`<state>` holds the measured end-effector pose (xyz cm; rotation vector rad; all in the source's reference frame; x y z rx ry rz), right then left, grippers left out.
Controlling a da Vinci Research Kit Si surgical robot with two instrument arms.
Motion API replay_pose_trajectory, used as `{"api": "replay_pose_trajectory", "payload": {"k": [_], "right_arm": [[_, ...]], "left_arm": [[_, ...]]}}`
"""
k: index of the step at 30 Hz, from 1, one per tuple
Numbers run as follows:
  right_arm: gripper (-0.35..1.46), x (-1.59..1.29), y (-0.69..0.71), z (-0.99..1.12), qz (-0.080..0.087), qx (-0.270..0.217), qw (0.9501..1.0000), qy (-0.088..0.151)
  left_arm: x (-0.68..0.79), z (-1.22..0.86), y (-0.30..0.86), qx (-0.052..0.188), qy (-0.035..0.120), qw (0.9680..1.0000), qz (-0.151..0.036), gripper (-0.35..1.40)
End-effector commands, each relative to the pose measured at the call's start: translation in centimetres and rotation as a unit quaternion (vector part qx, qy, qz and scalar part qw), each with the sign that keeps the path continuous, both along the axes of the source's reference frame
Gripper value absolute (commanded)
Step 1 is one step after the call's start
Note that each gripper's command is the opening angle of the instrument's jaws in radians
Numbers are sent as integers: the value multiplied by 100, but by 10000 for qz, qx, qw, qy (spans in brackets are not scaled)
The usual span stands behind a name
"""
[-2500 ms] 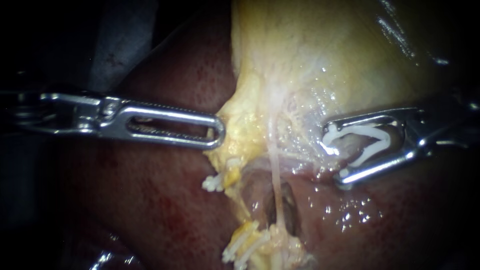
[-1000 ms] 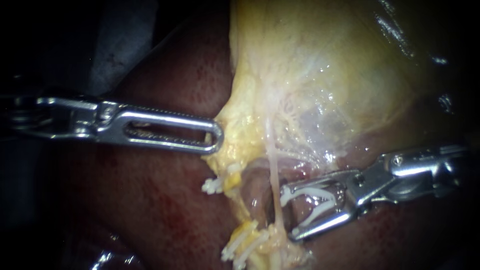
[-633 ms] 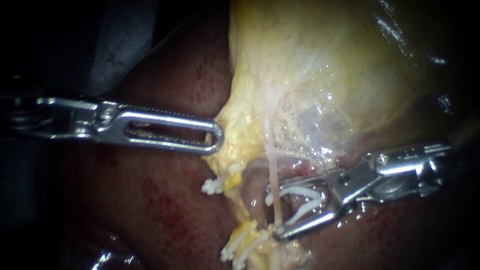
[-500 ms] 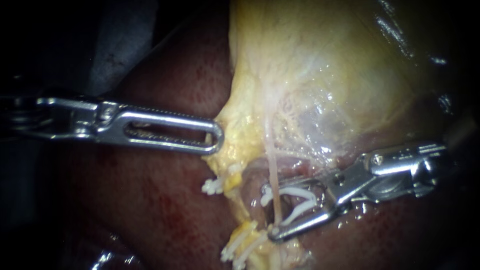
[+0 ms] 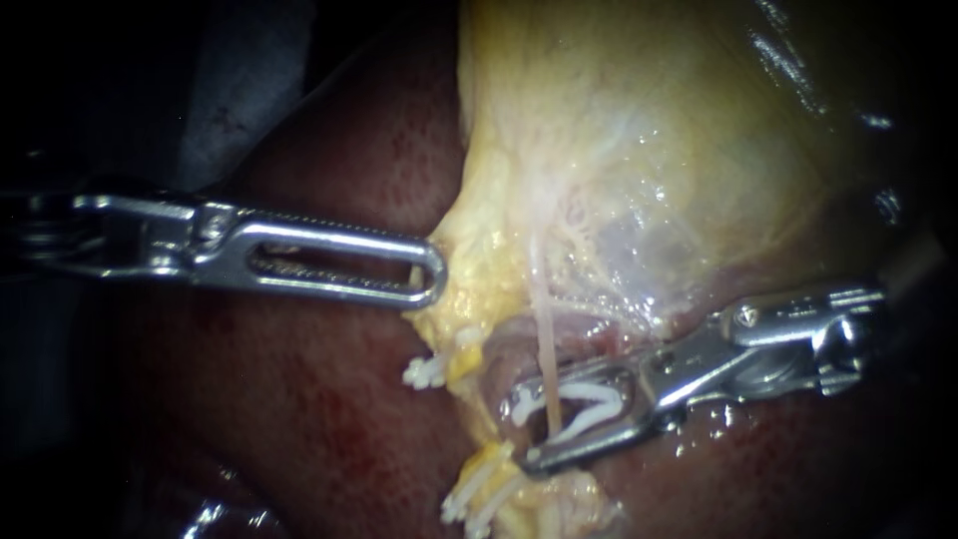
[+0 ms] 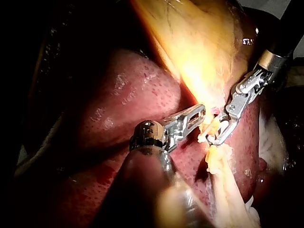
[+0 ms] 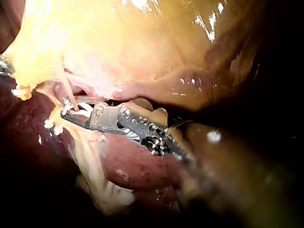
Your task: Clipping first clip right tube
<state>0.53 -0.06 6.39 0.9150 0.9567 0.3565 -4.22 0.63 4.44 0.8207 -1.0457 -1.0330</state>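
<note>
A thin pale tube [image 5: 544, 339] runs down from the yellow gallbladder [image 5: 649, 130] to the fatty stump below. My right instrument [image 5: 521, 431] comes in from the right, its jaws astride this tube and still partly open, holding an open white clip [image 5: 587, 393] that straddles it. In the right wrist view the same jaws [image 7: 71, 112] sit across the tube [image 7: 69, 91]. My left instrument [image 5: 434, 271] lies level from the left, its slotted jaws shut on the gallbladder's yellow edge; the left wrist view shows them [image 6: 197, 113] close beside the right instrument [image 6: 218, 136].
White clips sit on tissue left of the tube: one [image 5: 424, 371] at the yellow edge, several more [image 5: 477, 496] on the stump below. Dark red liver [image 5: 329, 399] lies under and around everything. A grey surface [image 5: 239, 90] shows at the upper left.
My right instrument came down and left from the gallbladder wall, carried its clip across the tube, and its jaws have narrowed around it. The left instrument has held still.
</note>
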Motion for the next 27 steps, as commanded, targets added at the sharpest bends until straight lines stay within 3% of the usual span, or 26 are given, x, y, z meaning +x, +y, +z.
{"api": "replay_pose_trajectory", "payload": {"k": [1, 7, 27], "right_arm": [[-35, -1, 1, 0, -50, 73, 10000, -6], [-35, -1, 1, -1, -188, 232, 9996, -13], [-35, -1, 0, -2, -179, 242, 9995, -24]], "left_arm": [[0, 0, 0, 0, 0, 10000, -1, -35], [0, 0, 0, 0, 0, 10000, -1, -35], [0, 0, 0, 0, 0, 10000, -1, -35]]}}
